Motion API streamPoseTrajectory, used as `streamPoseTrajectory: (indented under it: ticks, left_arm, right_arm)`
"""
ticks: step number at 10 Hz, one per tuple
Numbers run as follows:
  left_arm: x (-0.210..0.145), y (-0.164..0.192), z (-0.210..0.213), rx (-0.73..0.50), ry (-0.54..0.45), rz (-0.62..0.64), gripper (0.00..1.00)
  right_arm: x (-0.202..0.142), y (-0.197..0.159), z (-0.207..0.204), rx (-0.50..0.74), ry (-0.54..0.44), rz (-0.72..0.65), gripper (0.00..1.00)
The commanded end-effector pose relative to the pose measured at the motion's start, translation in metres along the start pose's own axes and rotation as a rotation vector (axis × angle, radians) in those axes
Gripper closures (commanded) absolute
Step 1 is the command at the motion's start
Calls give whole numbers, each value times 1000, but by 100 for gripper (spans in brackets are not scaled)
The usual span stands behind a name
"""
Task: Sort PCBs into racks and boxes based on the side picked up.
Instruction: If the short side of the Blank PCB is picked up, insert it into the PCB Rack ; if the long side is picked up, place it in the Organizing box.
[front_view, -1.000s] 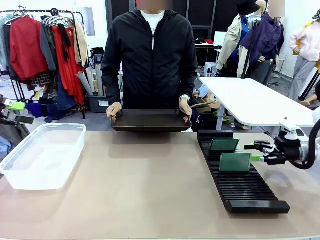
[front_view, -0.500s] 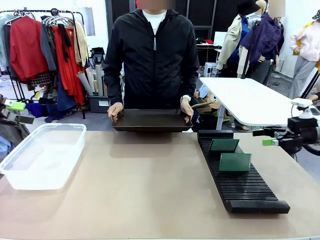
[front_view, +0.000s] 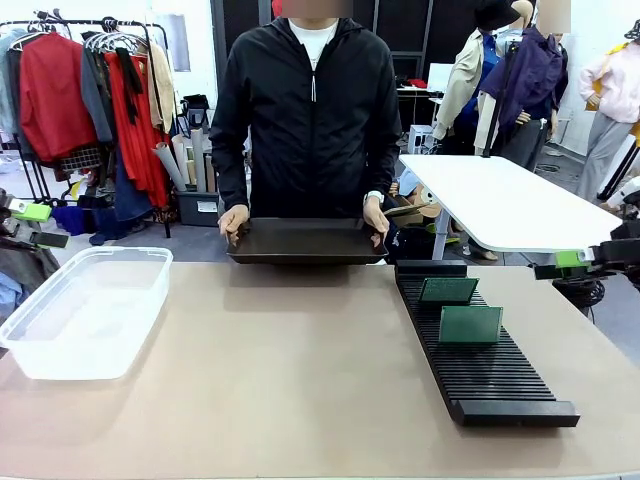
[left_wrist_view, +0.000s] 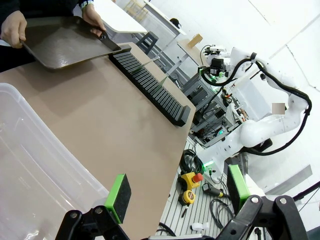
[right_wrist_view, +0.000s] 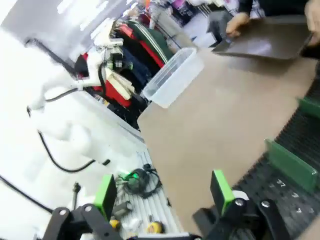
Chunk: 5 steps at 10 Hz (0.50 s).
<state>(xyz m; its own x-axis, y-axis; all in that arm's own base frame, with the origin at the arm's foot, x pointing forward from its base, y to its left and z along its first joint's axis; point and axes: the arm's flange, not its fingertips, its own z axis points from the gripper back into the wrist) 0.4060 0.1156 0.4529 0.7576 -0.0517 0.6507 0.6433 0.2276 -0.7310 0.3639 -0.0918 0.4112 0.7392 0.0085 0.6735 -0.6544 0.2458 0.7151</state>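
Two green PCBs (front_view: 447, 290) (front_view: 470, 324) stand upright in slots of the long black rack (front_view: 480, 360) on the table's right side. My right gripper (front_view: 572, 264) hovers off the right edge, above and beyond the rack, open and empty. In the right wrist view its gripper (right_wrist_view: 162, 192) shows wide-spread green pads (right_wrist_view: 220, 190), with the rack (right_wrist_view: 300, 140) and a PCB (right_wrist_view: 290, 164) below right. The clear tub (front_view: 85, 310) sits at the left. My left gripper (left_wrist_view: 177, 192) is open above the tub (left_wrist_view: 30, 165).
Across the table a person holds a shallow dark tray (front_view: 305, 240) by both ends at the far edge. The tan tabletop (front_view: 290, 370) lies bare between tub and rack. A white table (front_view: 500, 205) stands behind right, a clothes rail (front_view: 90, 100) behind left.
My right gripper has risen and drawn back to the right, away from the rack; both PCBs stay standing in their slots. The person's tray has shifted slightly.
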Motion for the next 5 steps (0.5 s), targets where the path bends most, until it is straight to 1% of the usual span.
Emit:
streamPoseTrajectory:
  ticks: [1,2,3,4,5]
  left_arm:
    - [1,-1,0,-3,-2,-4,0]
    - [1,-1,0,-3,-2,-4,0]
    - [1,-1,0,-3,-2,-4,0]
    - [1,-1,0,-3,-2,-4,0]
    - [1,-1,0,-3,-2,-4,0]
  right_arm:
    - [10,15,-7,-49,-58,-181,0]
    - [13,20,-9,-53,-70,-225,0]
    - [16,23,-11,-31,-78,-252,0]
    - [6,7,1,-32,-26,-176,0]
    - [6,7,1,-32,-26,-176,0]
